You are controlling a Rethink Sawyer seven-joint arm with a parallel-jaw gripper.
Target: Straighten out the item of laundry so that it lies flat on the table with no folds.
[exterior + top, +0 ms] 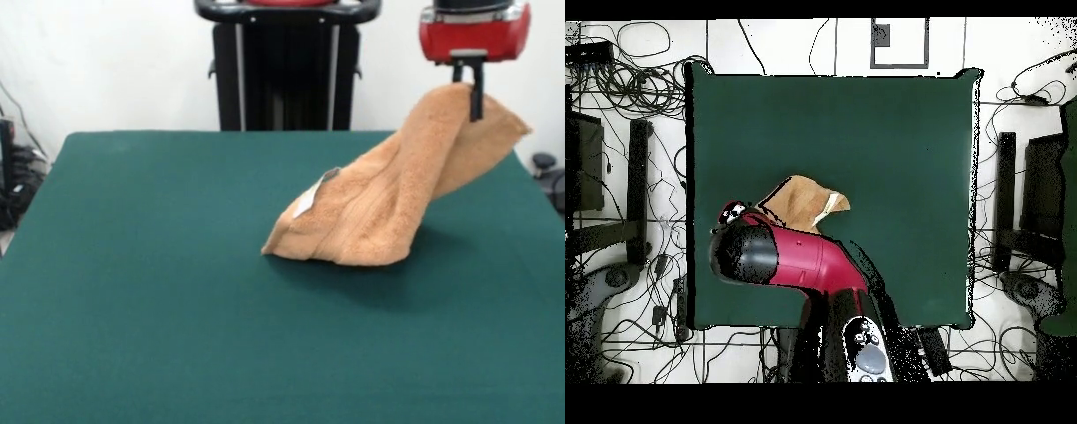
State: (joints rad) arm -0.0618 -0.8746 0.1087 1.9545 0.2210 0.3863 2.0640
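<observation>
Hanging from the gripper at the upper right of the front view, the orange-tan towel is lifted by one edge and slopes down and to the picture's left until its lower part rests on the dark green table. The jaws are closed on the towel's raised edge, with one dark finger showing in front of the cloth just under the red gripper body. The towel is folded over itself, with a thick doubled fold running along its length and a rounded bunch where it meets the table. A small white label sits on the upper left edge of the sloping cloth. A woven border band is faintly visible near the lower end. Behind the table stands the robot's black pedestal. In the overhead view the red and black arm reaches over the table's left-centre part and covers much of the towel, which shows as a tan, pointed shape just beyond the arm's end.
</observation>
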